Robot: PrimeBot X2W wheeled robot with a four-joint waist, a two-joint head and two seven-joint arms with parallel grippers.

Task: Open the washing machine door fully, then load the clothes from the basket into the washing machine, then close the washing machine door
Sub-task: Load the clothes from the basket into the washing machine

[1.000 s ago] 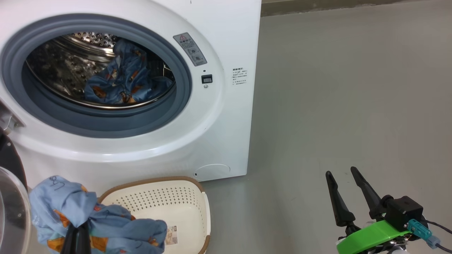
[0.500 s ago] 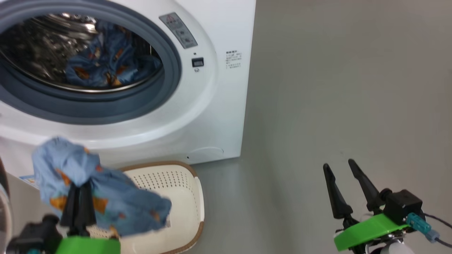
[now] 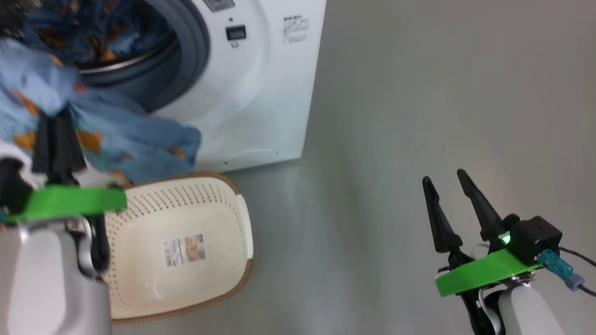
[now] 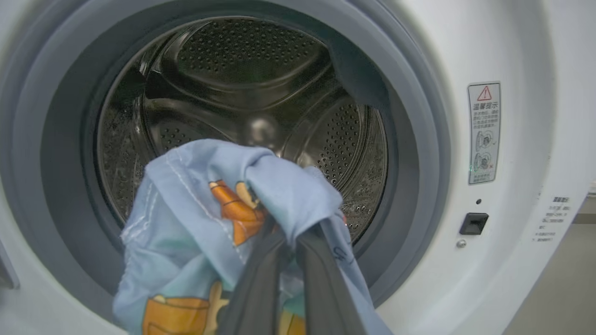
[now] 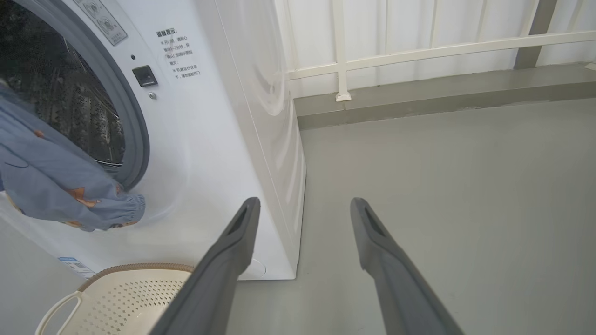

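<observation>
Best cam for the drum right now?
Left wrist: the drum faces it nearly whole, clothes covering its lower part. Head: a blurred sliver, top left. Right wrist: a dark slice at the left edge.

**Materials and Finishes**

The washing machine (image 4: 512,46) is clad in glossy white panels; its drum (image 4: 242,60) is formed of shiny perforated steel, ringed by a matt rubber gasket (image 4: 419,139). The clothes (image 4: 186,223) are made of soft cloth. The basket (image 3: 205,209) is moulded in smooth perforated plastic.

The clothes (image 4: 195,200) hide the left hand (image 4: 285,235) fingertips; the basket (image 3: 139,284) label (image 3: 184,250) is unreadable.
</observation>
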